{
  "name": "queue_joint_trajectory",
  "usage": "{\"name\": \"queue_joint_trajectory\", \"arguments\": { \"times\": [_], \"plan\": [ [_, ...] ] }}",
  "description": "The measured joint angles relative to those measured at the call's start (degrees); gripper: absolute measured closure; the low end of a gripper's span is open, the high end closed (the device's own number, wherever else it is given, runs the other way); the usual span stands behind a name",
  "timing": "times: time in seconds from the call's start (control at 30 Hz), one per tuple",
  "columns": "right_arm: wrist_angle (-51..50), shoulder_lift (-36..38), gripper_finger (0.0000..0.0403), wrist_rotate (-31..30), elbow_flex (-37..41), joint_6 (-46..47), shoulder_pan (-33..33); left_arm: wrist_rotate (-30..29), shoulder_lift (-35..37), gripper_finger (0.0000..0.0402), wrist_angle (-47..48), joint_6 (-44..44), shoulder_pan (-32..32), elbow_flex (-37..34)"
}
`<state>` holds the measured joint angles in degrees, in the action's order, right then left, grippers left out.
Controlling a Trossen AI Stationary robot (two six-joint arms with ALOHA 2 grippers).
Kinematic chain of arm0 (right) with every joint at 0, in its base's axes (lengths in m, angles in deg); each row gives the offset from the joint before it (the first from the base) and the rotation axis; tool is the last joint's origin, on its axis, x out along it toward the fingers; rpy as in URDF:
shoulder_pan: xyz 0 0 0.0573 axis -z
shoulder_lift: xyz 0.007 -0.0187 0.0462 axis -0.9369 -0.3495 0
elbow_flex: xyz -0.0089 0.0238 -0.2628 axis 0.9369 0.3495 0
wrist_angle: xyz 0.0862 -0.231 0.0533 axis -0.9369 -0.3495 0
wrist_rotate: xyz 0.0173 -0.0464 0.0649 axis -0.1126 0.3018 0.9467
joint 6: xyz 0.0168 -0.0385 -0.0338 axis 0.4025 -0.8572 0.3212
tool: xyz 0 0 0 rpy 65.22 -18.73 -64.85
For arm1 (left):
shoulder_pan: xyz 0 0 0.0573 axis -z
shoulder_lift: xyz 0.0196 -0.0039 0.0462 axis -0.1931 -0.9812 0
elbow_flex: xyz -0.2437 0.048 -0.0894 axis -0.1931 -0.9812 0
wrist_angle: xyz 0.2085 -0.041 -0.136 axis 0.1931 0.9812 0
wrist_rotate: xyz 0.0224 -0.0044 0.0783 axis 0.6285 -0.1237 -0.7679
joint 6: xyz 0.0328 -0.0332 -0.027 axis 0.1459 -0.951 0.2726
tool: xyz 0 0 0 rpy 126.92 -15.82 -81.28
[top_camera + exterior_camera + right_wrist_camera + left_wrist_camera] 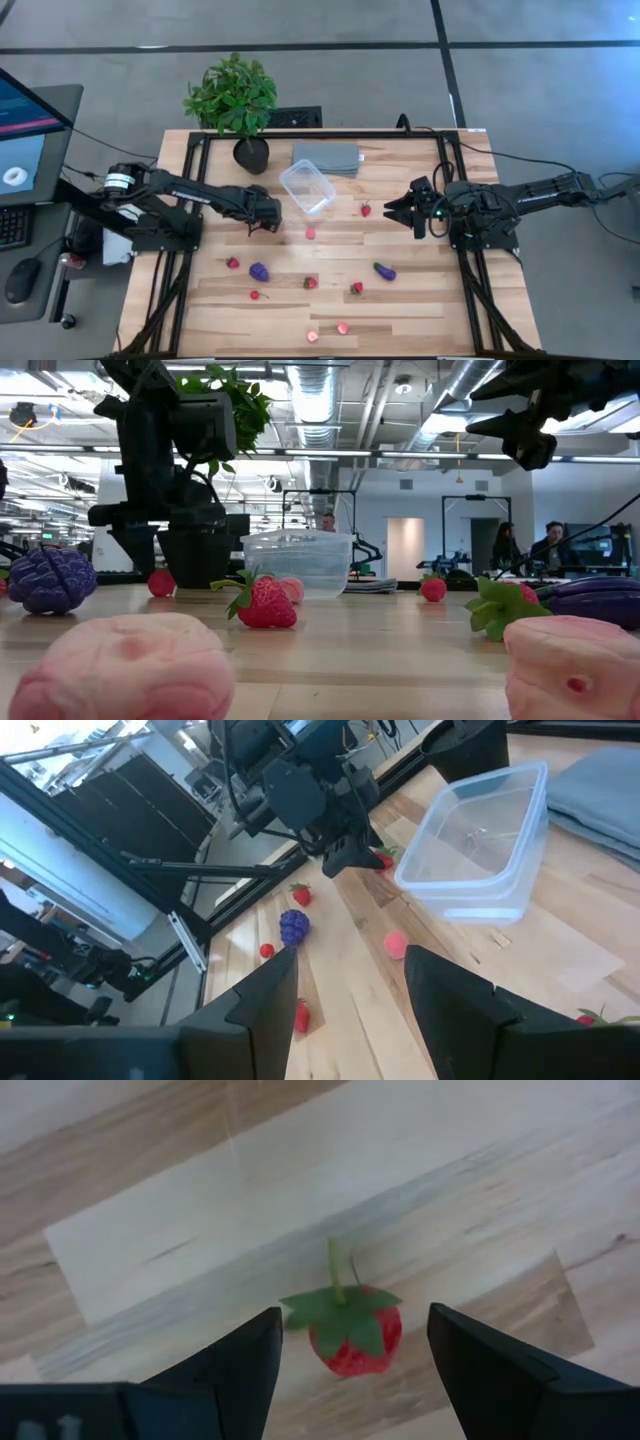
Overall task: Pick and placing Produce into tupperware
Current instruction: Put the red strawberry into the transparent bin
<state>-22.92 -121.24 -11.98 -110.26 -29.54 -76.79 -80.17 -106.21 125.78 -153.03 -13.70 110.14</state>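
The wooden worktop point(420, 300) carries everything. On its far half sits the tupperware point(306, 187), a clear rounded box, apparently empty, just in front of the grey slab point(327, 158) and beside the potted plant point(236, 105). It looks light and thin-walled, so it would likely slide if nudged; anything dropped in should come from above rather than brushing the rim.

The produce is scattered across the near half. A purple piece point(259, 271) and a darker elongated one point(384, 270) lie among small red strawberries such as one point(311, 283) mid-table, with pale pink pieces point(343, 328) at the near edge. All appear to be light, hard toy mouldings, smooth enough to squirt out of a pinch and rounded enough to roll.

The left tool point(263, 222) hangs low just beside the tupperware, fingers spread wide. Its wrist view shows a strawberry point(352, 1335) lying between them with its green leaf cap point(338, 1310) and stem turned outward. The sound hold is across the red body at its widest, not on the thin cap or stem, which would probably flex and slip.

The right tool point(402, 210) waits over the right side of the worktop, fingers parted wide and empty, near another strawberry point(366, 210).
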Motion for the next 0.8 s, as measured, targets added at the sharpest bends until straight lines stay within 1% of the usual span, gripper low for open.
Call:
{"name": "queue_joint_trajectory", "arguments": {
  "times": [0.17,0.5,0.8],
  "plan": [
    [0.0,0.0,0.0194,0.0,0.0,0.0,0.0,0.4,0.0,0.0159,-1.0,2.4,-1.5,0.0],
    [0.0,0.0,0.0194,0.0,0.0,-0.1,0.0,4.7,0.0,0.0159,-2.1,7.5,-4.4,0.0],
    [0.0,0.0,0.0194,0.0,0.0,-0.1,0.0,7.6,0.0,0.0159,-2.0,9.6,-5.0,0.0]
  ]
}}
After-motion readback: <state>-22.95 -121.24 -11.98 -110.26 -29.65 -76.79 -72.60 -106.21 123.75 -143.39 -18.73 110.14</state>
